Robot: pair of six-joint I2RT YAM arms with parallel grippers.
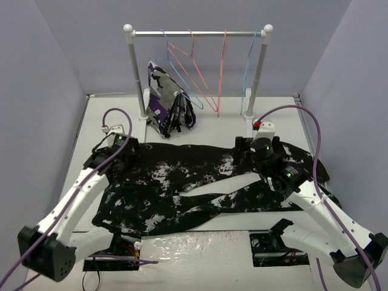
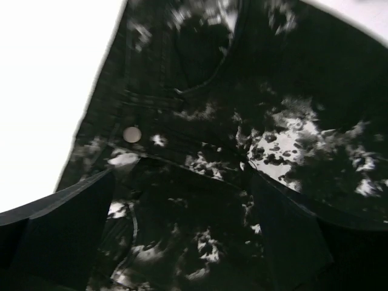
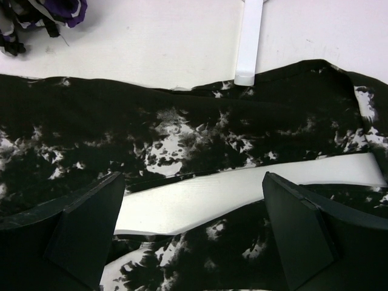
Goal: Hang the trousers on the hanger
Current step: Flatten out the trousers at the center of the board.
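Now, with left gripper (image 2: 182, 182) and right gripper (image 3: 191, 179) open and empty over the trousers (image 1: 200, 176), we should pinch waist and legs evenly before reaching the far hanger (image 1: 247, 70)

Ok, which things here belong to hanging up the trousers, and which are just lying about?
For the job: the trousers, spread out flat; the light-blue hanger at the right end of the rail.
Just lying about: the purple patterned garment; the pink-red hangers on the rail.
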